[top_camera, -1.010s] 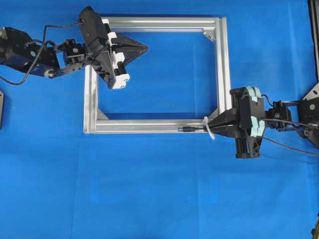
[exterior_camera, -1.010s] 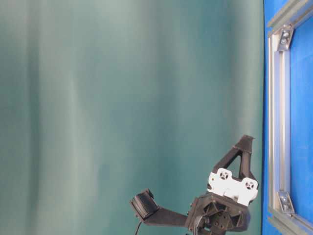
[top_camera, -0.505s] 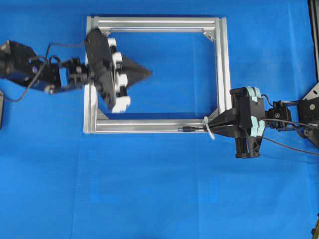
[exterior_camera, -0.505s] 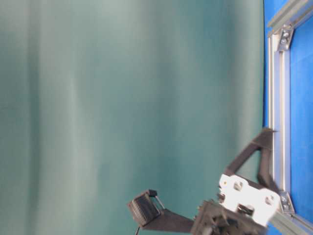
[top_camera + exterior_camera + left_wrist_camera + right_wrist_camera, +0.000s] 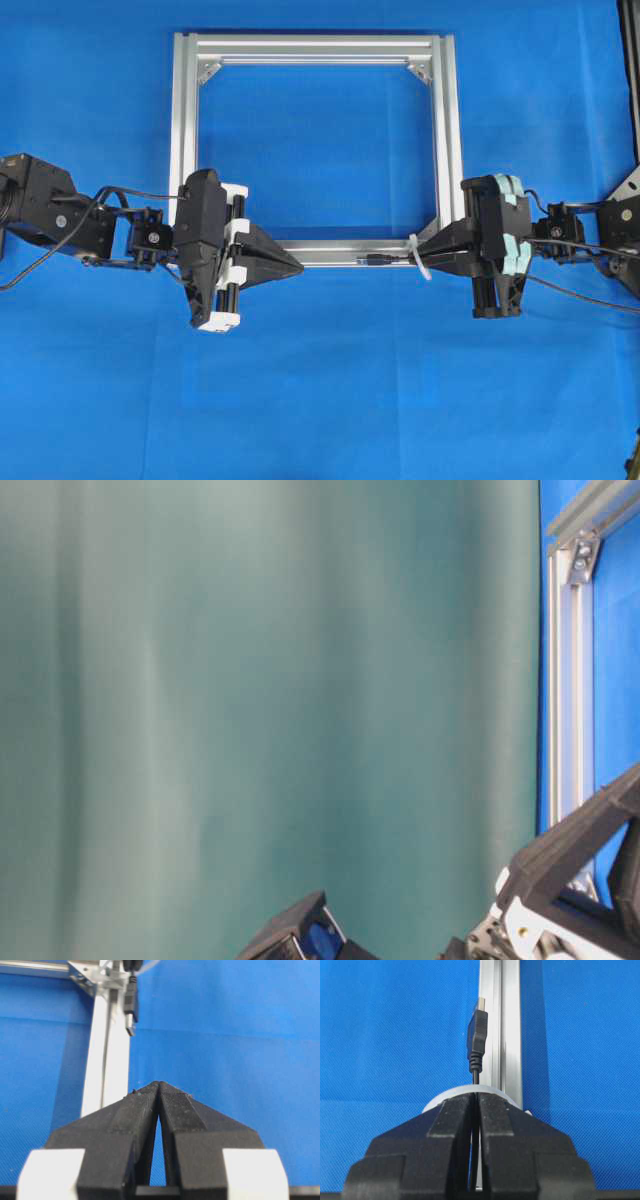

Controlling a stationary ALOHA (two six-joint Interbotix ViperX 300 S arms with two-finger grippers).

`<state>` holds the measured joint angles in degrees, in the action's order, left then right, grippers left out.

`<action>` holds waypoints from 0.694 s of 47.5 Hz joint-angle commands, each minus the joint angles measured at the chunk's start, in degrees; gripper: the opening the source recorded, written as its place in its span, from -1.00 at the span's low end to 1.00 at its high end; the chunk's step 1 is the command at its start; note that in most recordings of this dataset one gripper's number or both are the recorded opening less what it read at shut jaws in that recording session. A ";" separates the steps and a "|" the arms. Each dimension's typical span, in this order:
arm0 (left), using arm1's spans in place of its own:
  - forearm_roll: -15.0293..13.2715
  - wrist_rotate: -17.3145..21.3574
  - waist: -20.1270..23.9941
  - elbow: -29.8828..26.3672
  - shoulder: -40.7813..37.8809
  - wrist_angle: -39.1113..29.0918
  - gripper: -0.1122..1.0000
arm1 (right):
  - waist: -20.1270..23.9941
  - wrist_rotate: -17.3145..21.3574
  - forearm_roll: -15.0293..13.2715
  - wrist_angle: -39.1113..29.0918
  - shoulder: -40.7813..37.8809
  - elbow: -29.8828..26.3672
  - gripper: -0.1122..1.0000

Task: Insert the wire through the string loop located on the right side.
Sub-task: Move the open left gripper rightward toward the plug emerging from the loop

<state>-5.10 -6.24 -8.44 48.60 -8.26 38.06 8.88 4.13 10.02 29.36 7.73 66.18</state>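
My right gripper (image 5: pixel 425 253) is clamped on the wire (image 5: pixel 475 1076), just behind the plug (image 5: pixel 477 1030). The loop (image 5: pixel 419 256) curves round the wire right at my fingertips, and the plug pokes out beyond it along the frame (image 5: pixel 330 252). So I judge the threading begun: the tip is through, and the rest of the wire has yet to follow.

My left gripper (image 5: pixel 296 268) has its jaws together on nothing, level with the frame's near rail and pointing toward the plug, with a clear gap between them.

Next, I think, the left gripper must part its jaws, close that gap, and take the plug from the far side of the loop, so that the right can let go and the wire be drawn through.
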 commanded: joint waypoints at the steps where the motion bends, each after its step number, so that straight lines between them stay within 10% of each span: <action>1: 0.09 -0.09 0.09 -0.70 1.93 0.00 -0.80 | 0.09 0.00 0.09 0.44 0.35 -0.88 -0.87; 33: 0.26 1.05 3.25 -19.69 -5.98 -10.37 -0.80 | 0.18 -0.09 0.00 0.53 0.44 -0.79 -0.87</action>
<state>-5.10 -5.19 -5.80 32.96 -14.15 29.88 8.88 4.13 10.02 29.36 7.73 66.09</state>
